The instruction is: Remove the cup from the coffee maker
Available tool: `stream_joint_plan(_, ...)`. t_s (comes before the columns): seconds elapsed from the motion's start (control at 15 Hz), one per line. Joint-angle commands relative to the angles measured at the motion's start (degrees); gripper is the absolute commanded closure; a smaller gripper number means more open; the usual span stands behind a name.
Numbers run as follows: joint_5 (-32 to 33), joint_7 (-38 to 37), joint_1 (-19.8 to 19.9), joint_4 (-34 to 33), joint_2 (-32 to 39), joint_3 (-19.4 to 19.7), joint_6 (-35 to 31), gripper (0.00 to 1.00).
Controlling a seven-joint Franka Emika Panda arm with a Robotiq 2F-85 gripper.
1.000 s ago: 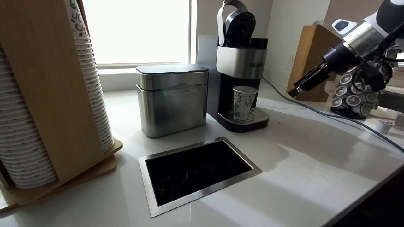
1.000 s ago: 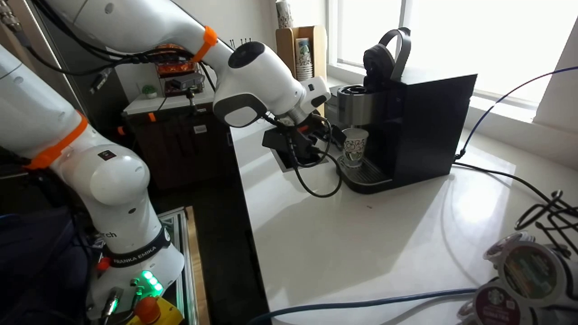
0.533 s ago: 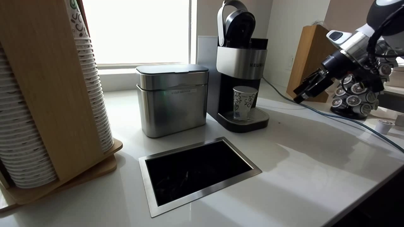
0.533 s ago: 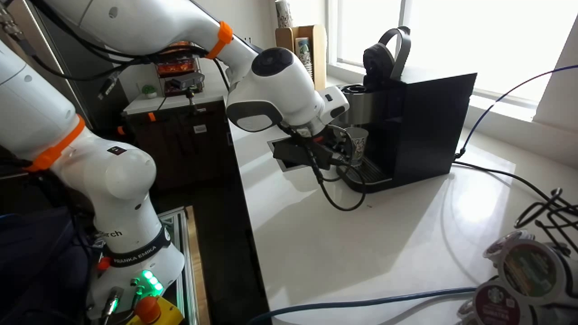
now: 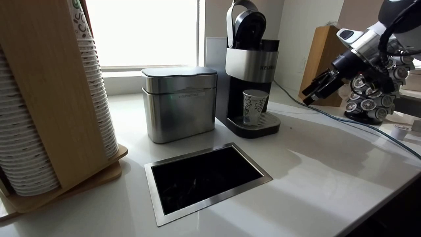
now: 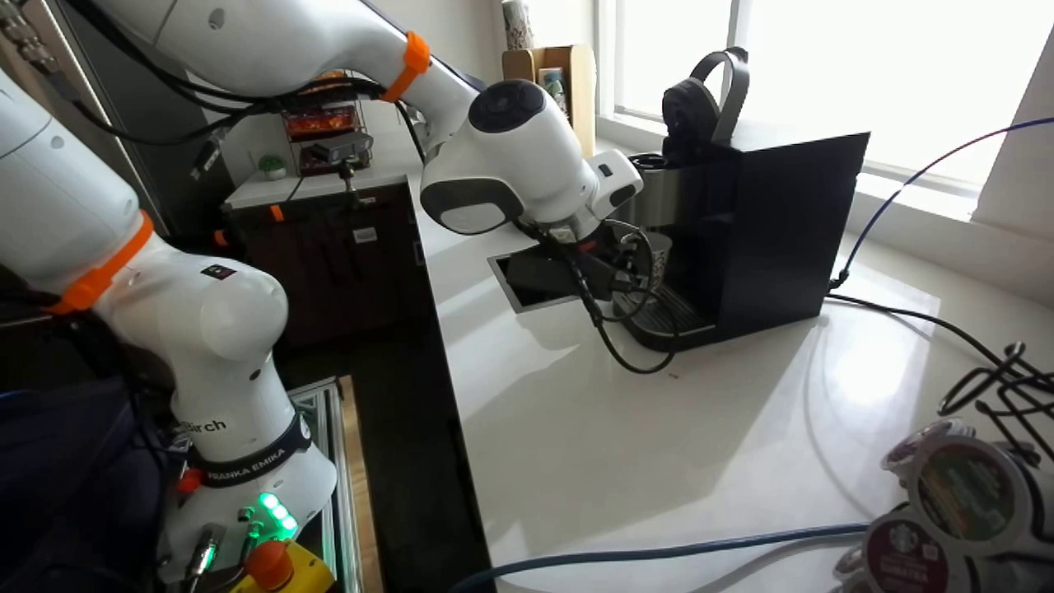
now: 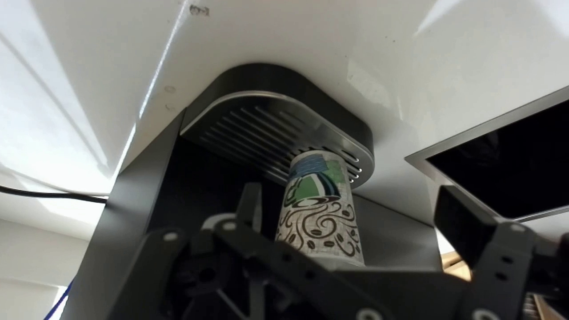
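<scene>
In an exterior view, the coffee maker [image 5: 250, 67] is brushed metal and black; the tapered cup [image 5: 255, 107] stands upright in its bay, the gripper [image 5: 306, 96] apart. In an exterior view, the coffee maker's side panel [image 6: 795, 235] is flat black. Wrist view: the scroll-printed cup rests on the slotted drip tray [image 7: 251, 129]; jaws spread wide, nothing held.

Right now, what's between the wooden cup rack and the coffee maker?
The metal canister stands between the cup rack and coffee maker, in an exterior view.

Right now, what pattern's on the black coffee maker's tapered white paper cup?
Brown swirls, green artwork; wrist view shows the cup best.
</scene>
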State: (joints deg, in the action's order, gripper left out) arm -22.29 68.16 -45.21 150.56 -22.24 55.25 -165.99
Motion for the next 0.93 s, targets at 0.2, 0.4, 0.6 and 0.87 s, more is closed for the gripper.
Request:
stream_joint_plan(0.2,-3.9,1.6,-12.7,-0.2,1.9,6.6,-6.8,0.00)
stream_joint_plan(0.4,-4.7,2.2,-18.3,-0.2,1.5,12.5,-8.9,0.00)
stream_joint_plan(0.6,-4.1,4.9,-25.7,-0.3,-1.8,22.2,-9.7,0.00)
stream_joint_plan(0.87,-1.1,7.9,-35.0,-4.8,-4.0,34.6,-6.0,0.00)
